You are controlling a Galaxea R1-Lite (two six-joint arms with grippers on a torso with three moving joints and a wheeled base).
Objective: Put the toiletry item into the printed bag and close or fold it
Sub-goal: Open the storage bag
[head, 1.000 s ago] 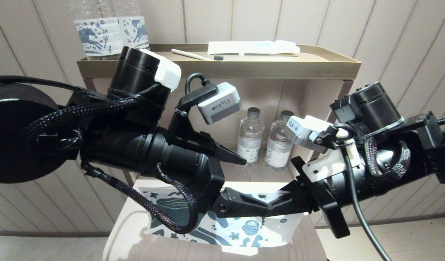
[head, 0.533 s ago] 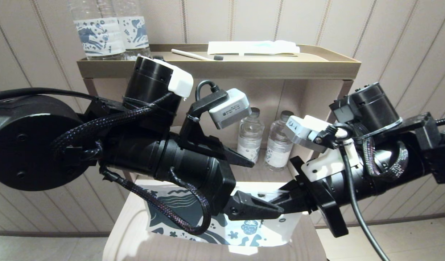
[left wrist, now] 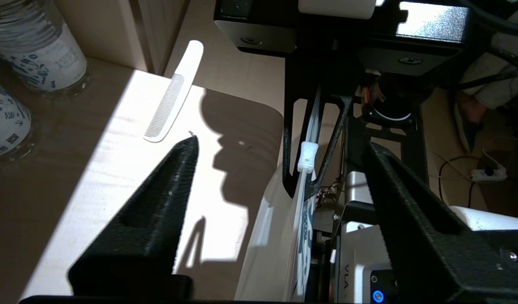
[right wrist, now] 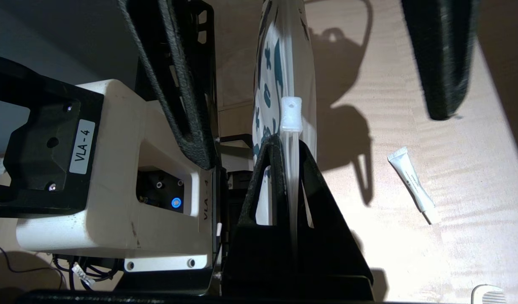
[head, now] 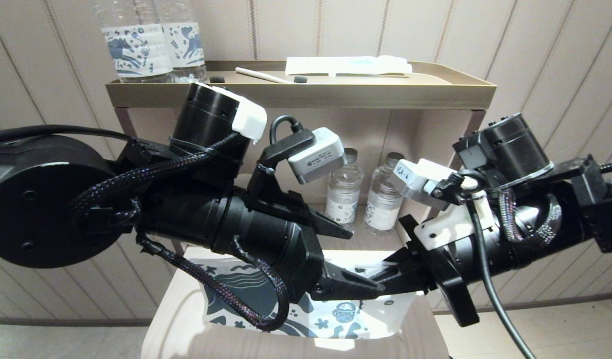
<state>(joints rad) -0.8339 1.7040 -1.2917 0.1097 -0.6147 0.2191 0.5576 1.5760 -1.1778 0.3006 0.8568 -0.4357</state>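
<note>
Right tool (right wrist: 290, 169) clamped on top edge of printed bag (head: 335, 319), held upright over tabletop (head: 171, 329). Left tool (head: 363, 259) spread wide beside it, gripping nothing.

Hard light slants in from one side, laying a bright patch across the wooden tabletop (left wrist: 94, 177) and throwing crisp black finger shadows beside the white comb (left wrist: 172, 95). The head view bows at its edges (wide lens), unevenly lit. Glare whitens the printed bag (head: 355, 321); near fingers look soft.
</note>
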